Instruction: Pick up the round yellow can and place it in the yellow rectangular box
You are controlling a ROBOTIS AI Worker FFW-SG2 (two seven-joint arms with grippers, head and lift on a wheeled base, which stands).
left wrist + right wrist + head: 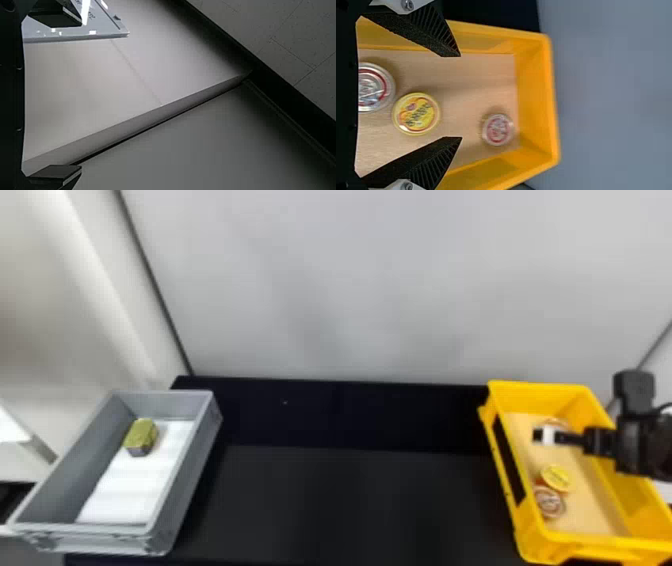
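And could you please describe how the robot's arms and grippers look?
The black right gripper has tapered, ribbed fingers on pale mounts with round screws. The black left gripper has blunt fingers with grey edge strips. The right arm is black, with a black cable.

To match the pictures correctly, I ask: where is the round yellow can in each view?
Head view: the yellow can, lower right.
Left wrist view: not in it.
Right wrist view: beside the larger red-ringed can.
Landmark in head and right wrist views: the yellow box.
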